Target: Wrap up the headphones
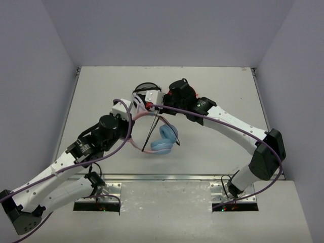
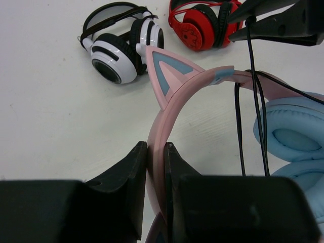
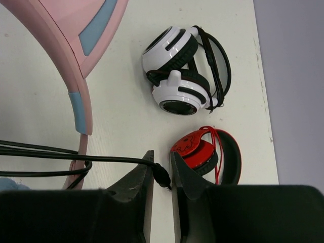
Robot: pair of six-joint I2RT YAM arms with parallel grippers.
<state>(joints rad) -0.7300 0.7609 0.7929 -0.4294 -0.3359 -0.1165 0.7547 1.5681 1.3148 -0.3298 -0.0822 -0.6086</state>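
An off-white table (image 1: pixel 212 147) is enclosed by plain pale grey walls (image 1: pixel 167 30) on three sides; two white-and-black arms are seen reaching in from the 6 o'clock edge. Three sets of headphones are counted. The pink headphones (image 1: pixel 163 142) are held near the table's middle, and two other sets lie towards 12 o'clock, mostly hidden by the grippers in the overhead view.

The two sets are shown plainly only by the wrist views. In the left wrist view, the white-and-black headphones (image 2: pixel 119 48) are found at 11 o'clock and the red-and-black headphones (image 2: pixel 202 23) at 1 o'clock, just beside each other on the table.

The left gripper (image 2: pixel 156 152) is clamped on the pink headband, with one finger on each side; one cat ear (image 2: pixel 164 71) is seen whole above it, and two light blue ear cups (image 2: pixel 293 136) are stacked at 3 o'clock. Several strands of the thin black cable (image 2: pixel 260 126) are laid across the headband.

The right gripper (image 3: pixel 162 162) is shown pinching the cable's thicker end between nearly closed fingers; that grip is clear only from the right wrist view.
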